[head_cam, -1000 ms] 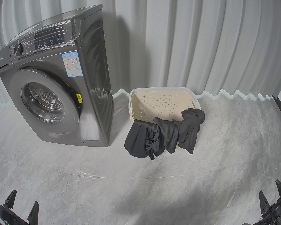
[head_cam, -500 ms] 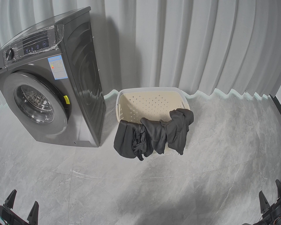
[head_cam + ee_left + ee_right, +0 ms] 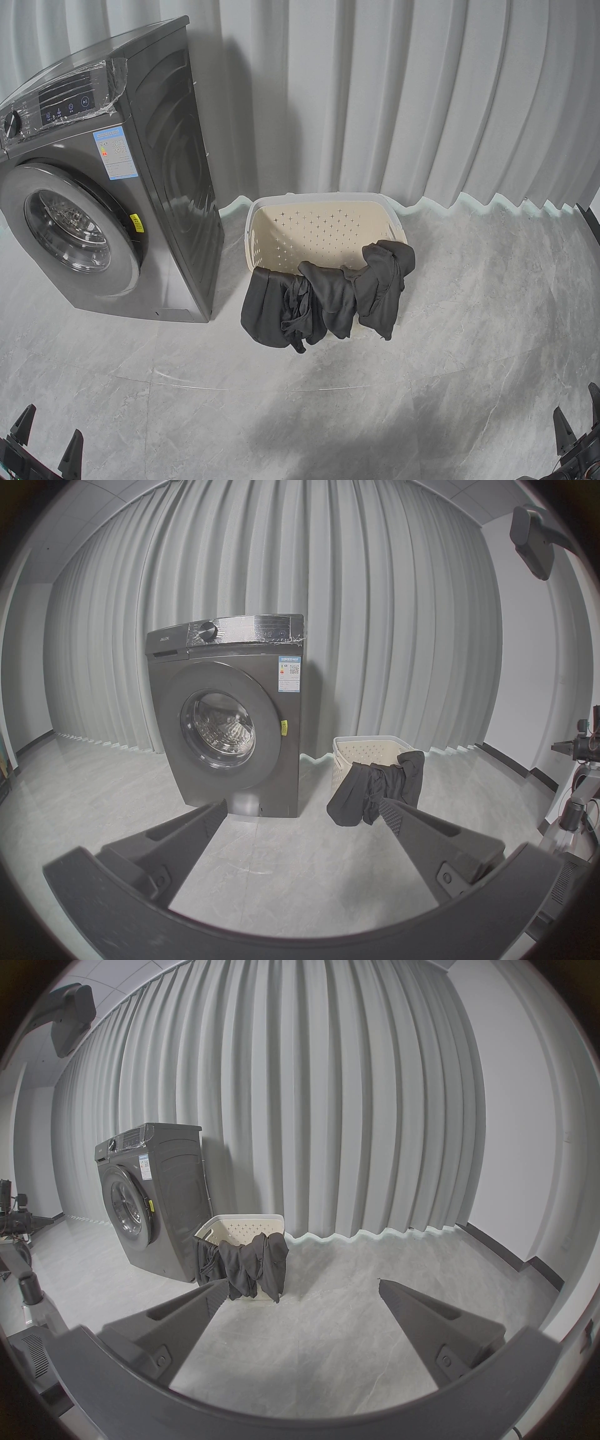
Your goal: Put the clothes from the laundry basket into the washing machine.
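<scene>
A cream laundry basket (image 3: 325, 225) stands on the floor by the curtain, with dark grey clothes (image 3: 325, 297) draped over its near rim and hanging outside. The grey washing machine (image 3: 94, 181) stands to its left, its round door (image 3: 69, 231) closed. My left gripper (image 3: 49, 434) is low at the near left, open and holding nothing, far from the basket. My right gripper (image 3: 578, 415) is low at the near right, also open and holding nothing. The left wrist view shows the washing machine (image 3: 228, 714), basket (image 3: 369, 755) and clothes (image 3: 375, 786) ahead; the right wrist view shows the clothes (image 3: 247, 1263) and basket (image 3: 240, 1229).
A pleated white curtain (image 3: 387, 94) runs behind the machine and basket. Grey marble-look floor (image 3: 312, 400) lies open between me and the basket. A dark skirting edge (image 3: 590, 222) shows at the far right.
The head view has shifted, so machine and basket now sit further left and slightly lower in the picture. Both grippers keep their places in the frame, and the clothes hang as before.
</scene>
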You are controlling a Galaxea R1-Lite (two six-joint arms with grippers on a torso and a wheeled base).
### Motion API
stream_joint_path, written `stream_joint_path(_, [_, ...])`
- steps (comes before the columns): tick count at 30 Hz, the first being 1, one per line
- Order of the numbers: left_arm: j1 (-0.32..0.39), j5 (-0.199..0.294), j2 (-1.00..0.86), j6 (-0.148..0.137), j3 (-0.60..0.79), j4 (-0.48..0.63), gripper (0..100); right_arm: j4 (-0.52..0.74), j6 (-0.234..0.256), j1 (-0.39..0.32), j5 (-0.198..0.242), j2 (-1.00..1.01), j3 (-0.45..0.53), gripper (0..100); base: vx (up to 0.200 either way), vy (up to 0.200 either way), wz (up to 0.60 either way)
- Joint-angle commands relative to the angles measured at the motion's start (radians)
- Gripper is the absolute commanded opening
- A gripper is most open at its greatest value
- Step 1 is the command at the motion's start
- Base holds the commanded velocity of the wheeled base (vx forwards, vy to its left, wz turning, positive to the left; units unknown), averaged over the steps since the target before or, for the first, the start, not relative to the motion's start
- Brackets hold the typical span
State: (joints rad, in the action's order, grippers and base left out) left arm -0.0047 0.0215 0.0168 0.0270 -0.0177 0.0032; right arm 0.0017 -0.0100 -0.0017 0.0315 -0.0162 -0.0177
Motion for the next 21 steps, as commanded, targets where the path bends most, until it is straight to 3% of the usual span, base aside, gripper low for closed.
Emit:
stream_joint_path(1, [0.000,0.000,-0.015,0.001,0.015,0.000,100,0.000,-0.001,0.000,0.001,0.016,0.018,100,0.200,0.000,0.00])
stream_joint_path(6, [0.000,0.000,-0.015,0.001,0.015,0.000,100,0.000,-0.001,0.000,0.001,0.016,0.018,100,0.200,0.000,0.00])
stream_joint_path(21, [0.000,0.000,-0.015,0.001,0.015,0.001,100,0.000,-0.001,0.000,0.001,0.016,0.018,100,0.000,0.000,0.00])
